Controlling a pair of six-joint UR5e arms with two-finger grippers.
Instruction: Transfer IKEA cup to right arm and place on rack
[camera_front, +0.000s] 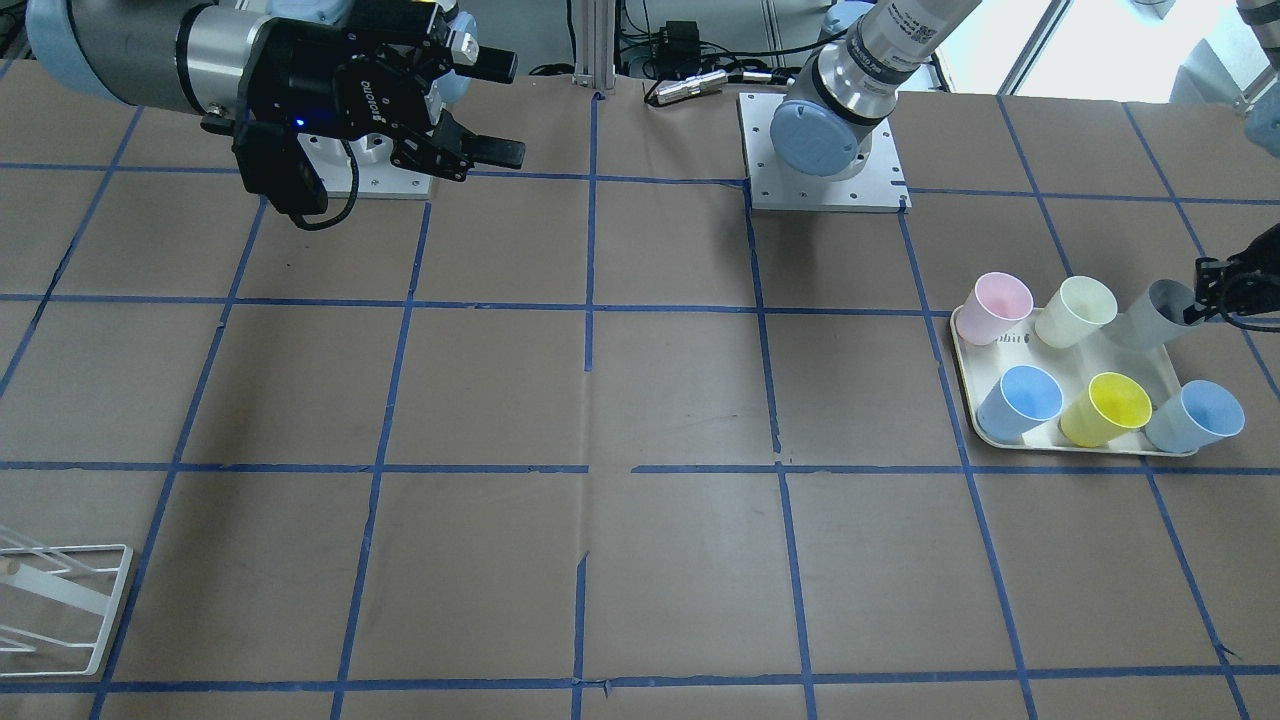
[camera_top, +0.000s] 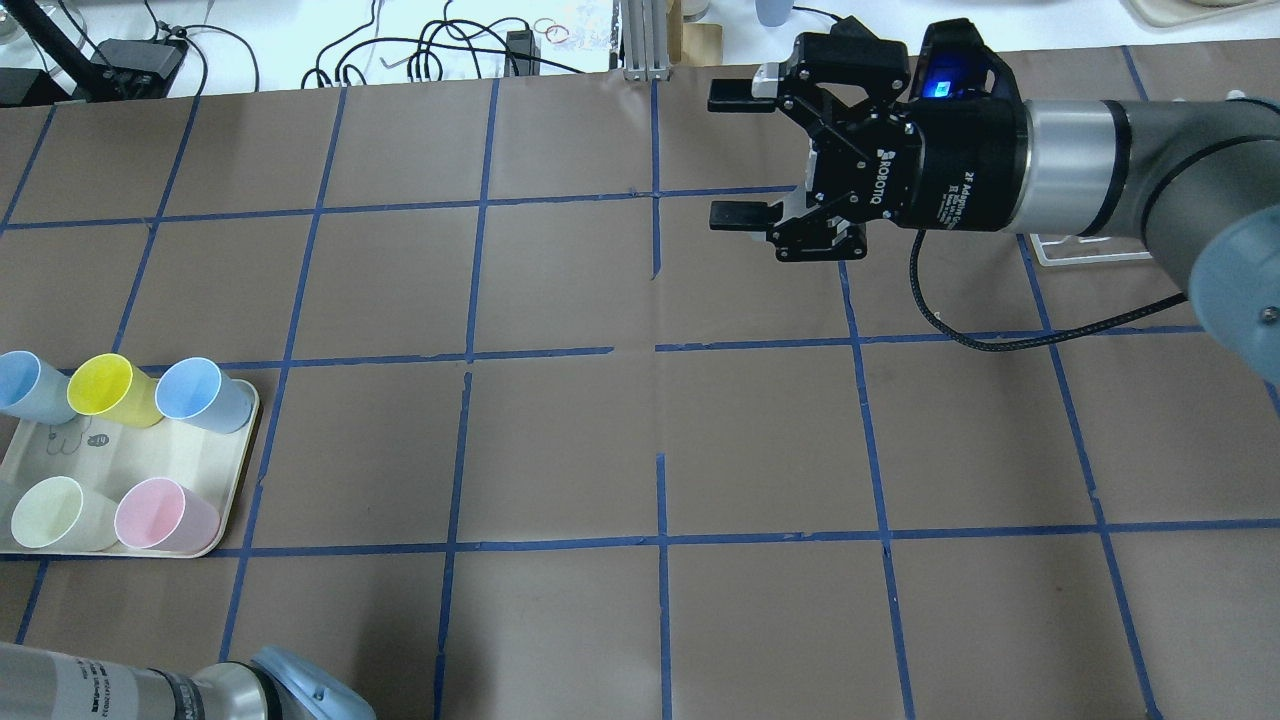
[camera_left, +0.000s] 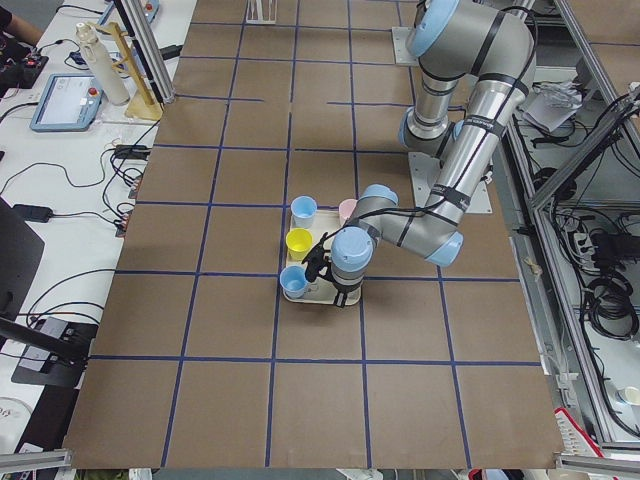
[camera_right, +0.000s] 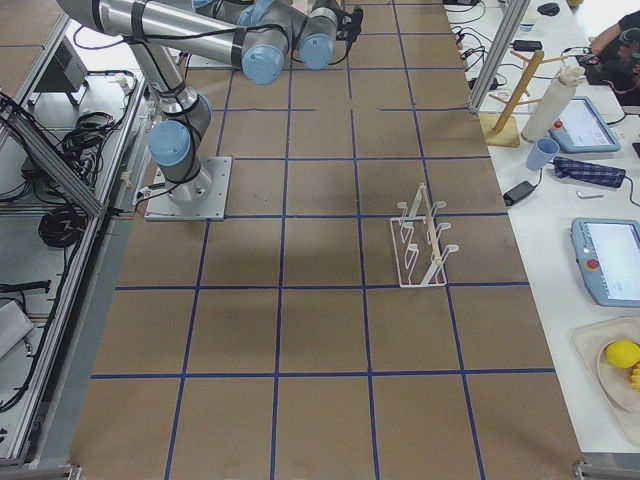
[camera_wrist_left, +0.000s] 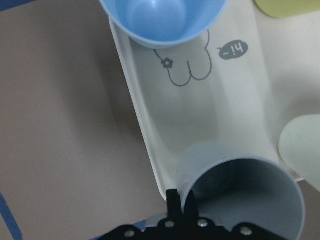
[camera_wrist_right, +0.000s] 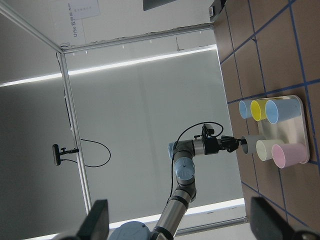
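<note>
On the cream tray (camera_wrist_left: 235, 110), the left gripper (camera_wrist_left: 181, 200) clamps the tilted IKEA cup (camera_wrist_left: 245, 195).

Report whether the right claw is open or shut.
Open. The right claw has its fingers spread wide apart, with nothing held between them.

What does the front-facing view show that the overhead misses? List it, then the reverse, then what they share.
Front-facing only: the grey cup in the tray, with the left end effector closed on its rim.
Overhead only: the cable-strewn bench beyond the table's far edge.
Both: the open, empty right end effector above the table; the tray; the pink cup, cream cup, yellow cup and two blue cups; part of the rack.
</note>
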